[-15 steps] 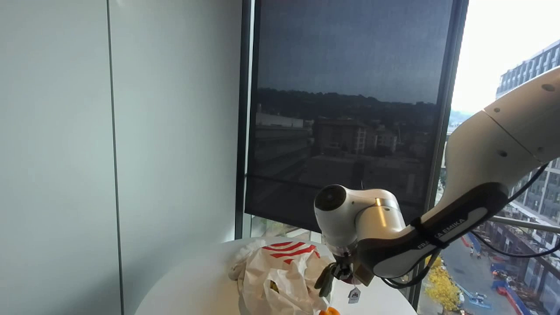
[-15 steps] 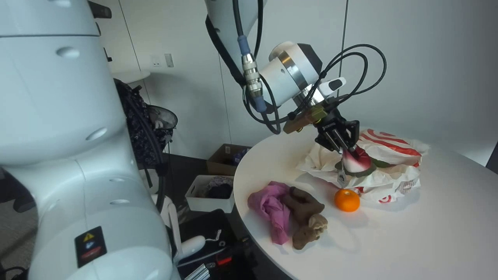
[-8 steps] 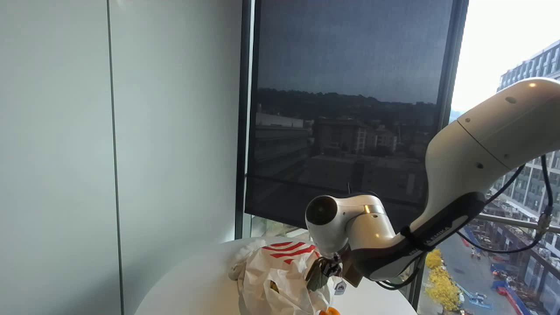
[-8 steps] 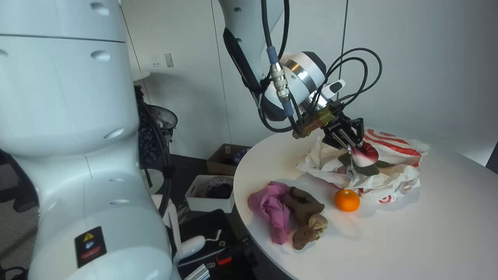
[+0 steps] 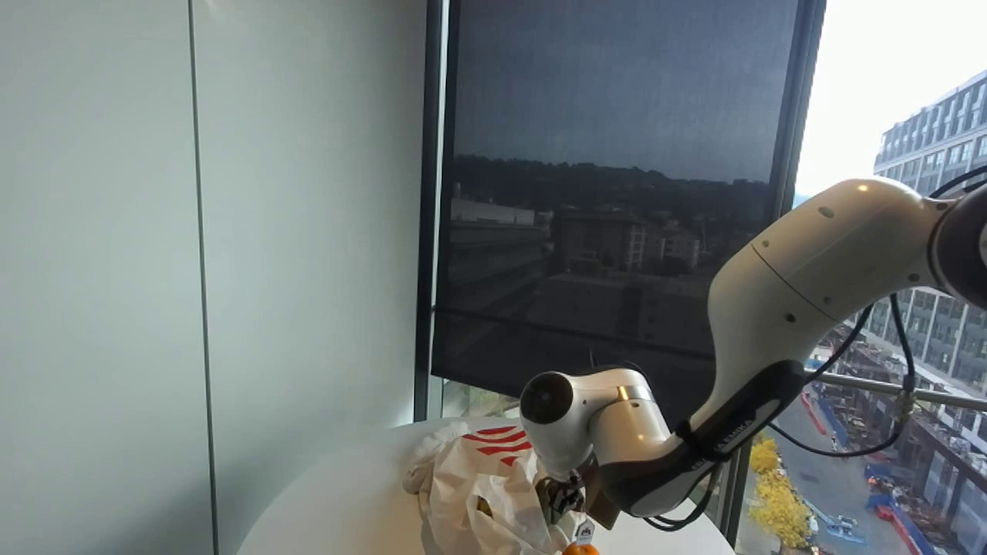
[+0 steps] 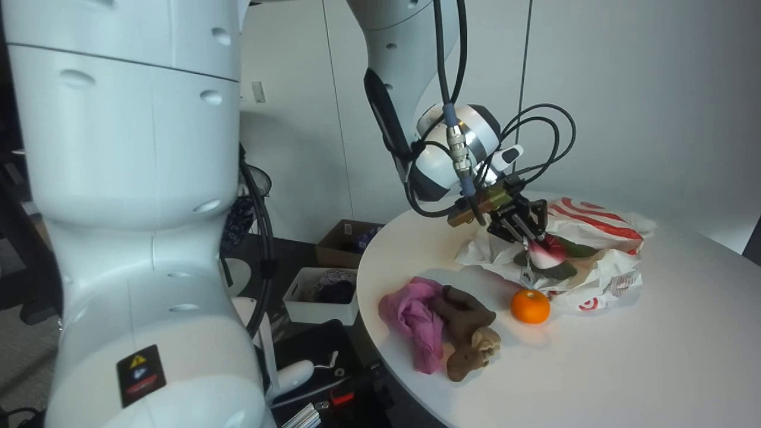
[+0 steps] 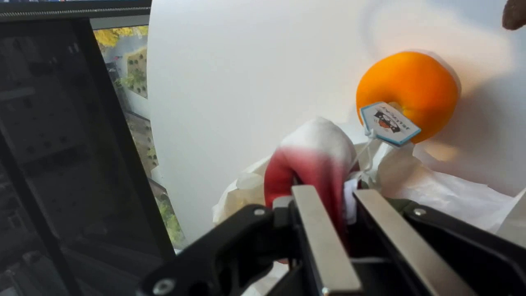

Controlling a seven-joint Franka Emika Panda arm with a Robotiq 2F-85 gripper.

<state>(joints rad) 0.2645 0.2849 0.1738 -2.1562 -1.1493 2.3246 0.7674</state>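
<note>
Over the preceding half second, the claw and the red-and-white plush toy have been lowered together, as shown in both exterior views. The claw is nearly closed, with the toy gripped between its fingers and a tag suspended from it; the toy is located at the white bag, though contact cannot be confirmed. On the surface, an orange is positioned just beside the bag, and a purple cloth and a brown plush toy are placed side by side
</note>
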